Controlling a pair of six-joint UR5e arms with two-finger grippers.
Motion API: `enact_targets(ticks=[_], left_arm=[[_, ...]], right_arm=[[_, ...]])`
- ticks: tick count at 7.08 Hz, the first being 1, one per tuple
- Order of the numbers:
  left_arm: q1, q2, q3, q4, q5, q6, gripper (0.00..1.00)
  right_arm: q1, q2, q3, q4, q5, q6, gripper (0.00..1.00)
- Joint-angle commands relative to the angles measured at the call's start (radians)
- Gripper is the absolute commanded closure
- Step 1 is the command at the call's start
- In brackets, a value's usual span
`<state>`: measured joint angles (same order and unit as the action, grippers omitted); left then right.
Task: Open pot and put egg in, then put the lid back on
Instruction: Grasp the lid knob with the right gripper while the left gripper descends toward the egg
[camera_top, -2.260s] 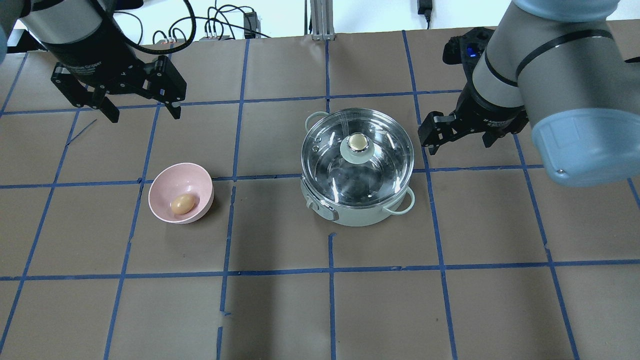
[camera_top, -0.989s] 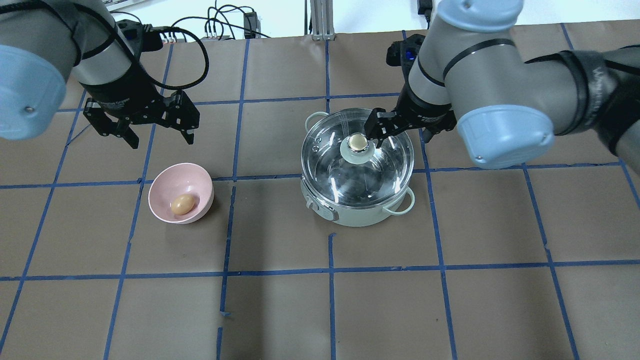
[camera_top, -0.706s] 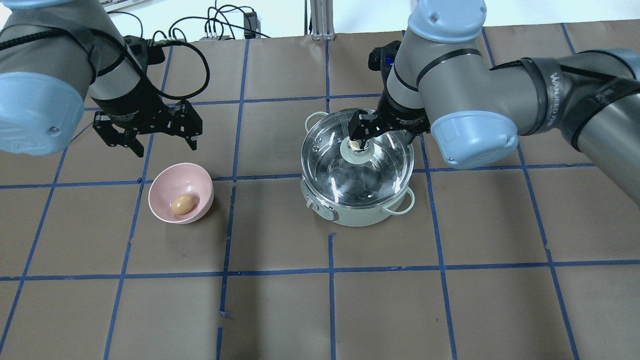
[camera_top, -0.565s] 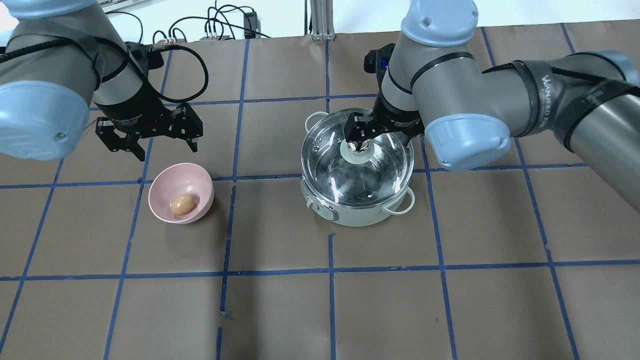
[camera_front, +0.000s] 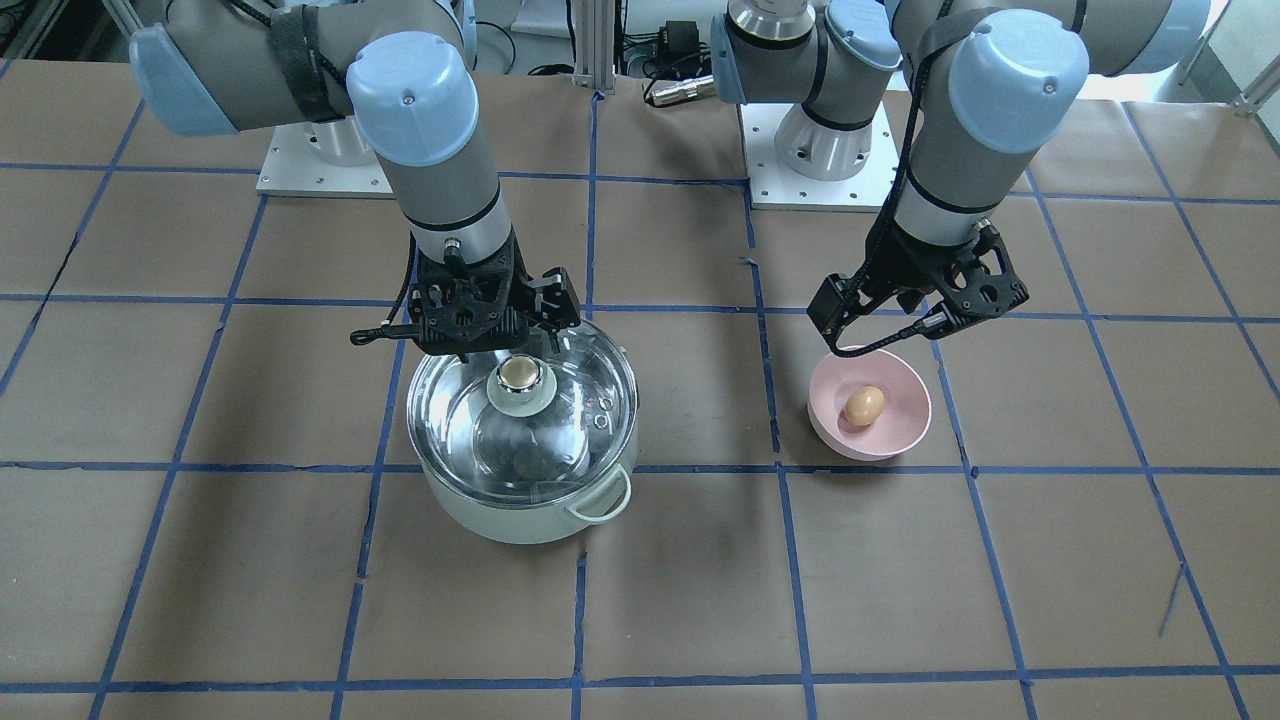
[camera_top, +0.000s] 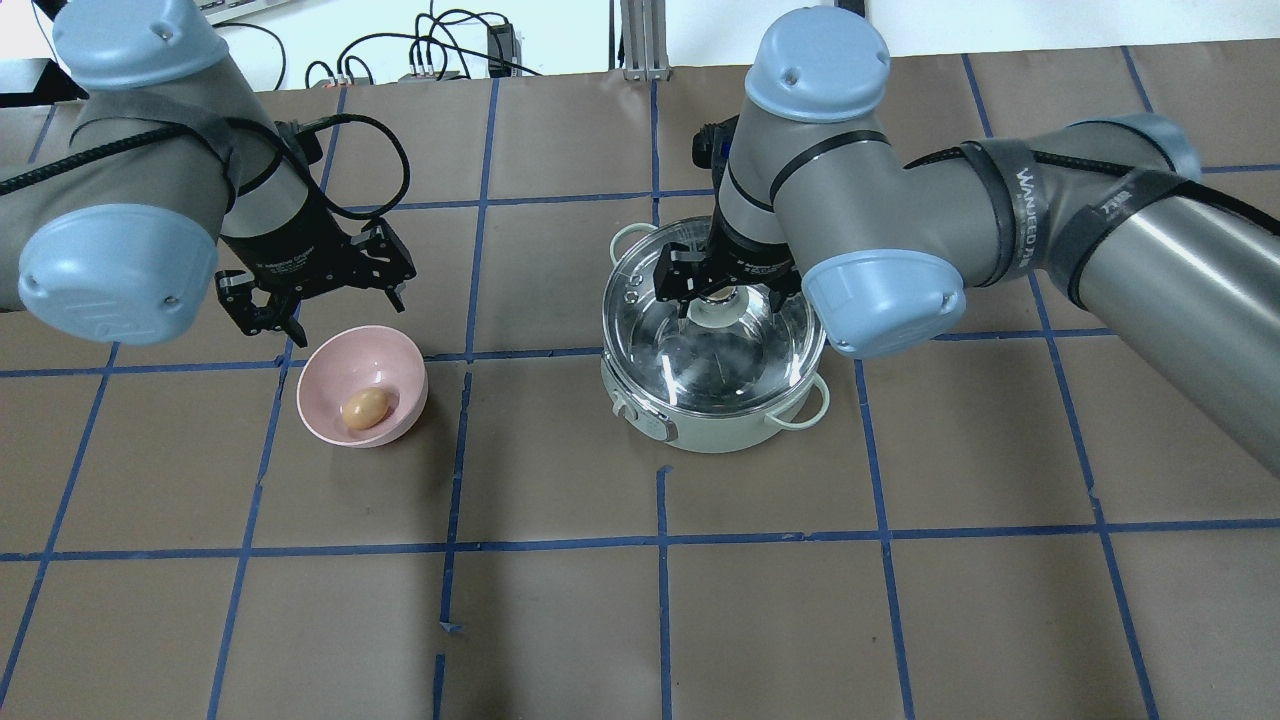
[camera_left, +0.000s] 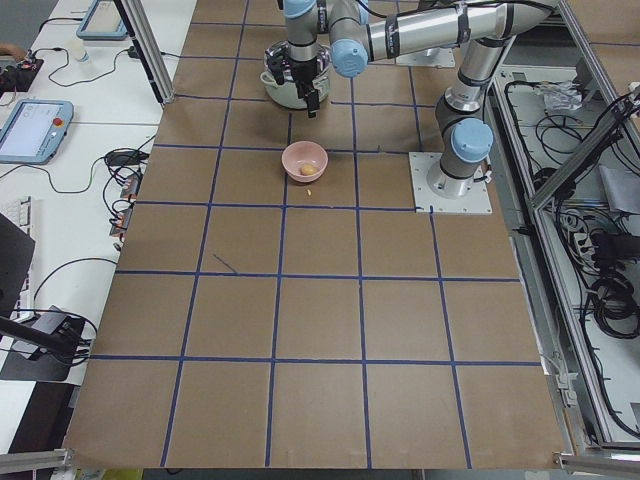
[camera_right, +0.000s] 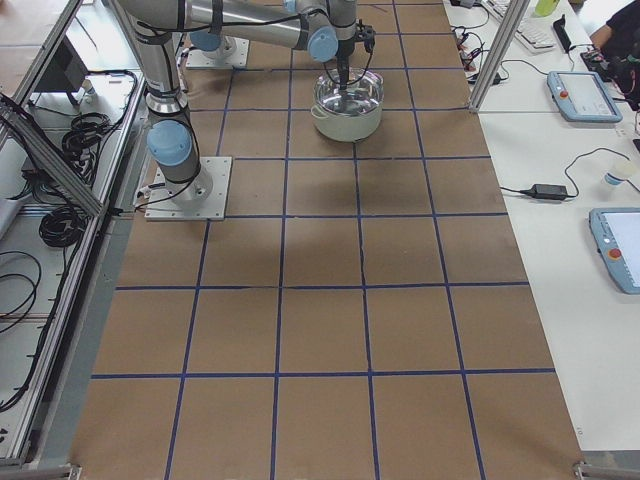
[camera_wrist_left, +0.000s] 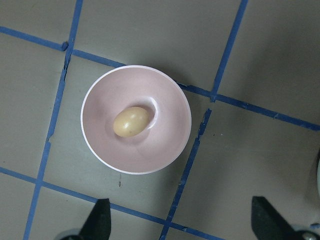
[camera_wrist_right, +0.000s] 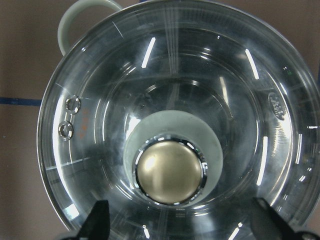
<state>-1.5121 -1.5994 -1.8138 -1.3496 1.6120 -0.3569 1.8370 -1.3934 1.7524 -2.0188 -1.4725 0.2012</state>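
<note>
The right gripper (camera_top: 727, 298), open, has moved over the lid (camera_top: 700, 350), and the left gripper (camera_top: 320, 305), open, is above the egg (camera_top: 365, 408); grasping seems next.

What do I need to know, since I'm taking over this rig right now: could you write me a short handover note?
Right gripper: open, its fingers just above the lid's knob, not closed on it.
Left gripper: open and empty, above the pink bowl, roughly over the egg.
Things: the lid sits on the pot; the egg lies in the pink bowl.
Done: nothing completed yet, only the approach.
Left: grip the knob, lift the lid off, move the egg into the pot, put the lid back on.
</note>
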Motion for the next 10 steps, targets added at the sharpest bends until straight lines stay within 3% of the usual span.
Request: enact_targets(ticks=[1, 4, 5, 6, 7, 9, 10], left_arm=[[0.001, -0.004, -0.041, 0.020, 0.000, 0.042, 0.00], [0.062, -0.005, -0.070, 0.021, -0.010, 0.306, 0.00], [0.072, -0.005, -0.084, 0.023, -0.012, 0.322, 0.00], [0.073, -0.007, -0.093, 0.041, -0.012, 0.344, 0.00], [0.073, -0.007, -0.107, 0.053, -0.012, 0.405, 0.00], [0.073, -0.008, -0.128, 0.058, -0.011, 0.563, 0.00], [0.075, -0.008, -0.127, 0.061, -0.014, 0.628, 0.00]], right_arm=[[0.005, 0.013, -0.002, -0.041, 0.008, 0.000, 0.00], [0.005, 0.033, -0.001, -0.089, 0.006, -0.014, 0.03], [0.005, 0.034, -0.001, -0.090, 0.001, -0.025, 0.17], [0.005, 0.034, -0.001, -0.090, 0.001, -0.025, 0.23], [0.005, 0.034, 0.002, -0.089, 0.001, -0.026, 0.56], [0.002, 0.034, -0.001, -0.110, -0.003, -0.066, 0.82], [0.002, 0.031, -0.002, -0.100, -0.046, -0.081, 0.93]])
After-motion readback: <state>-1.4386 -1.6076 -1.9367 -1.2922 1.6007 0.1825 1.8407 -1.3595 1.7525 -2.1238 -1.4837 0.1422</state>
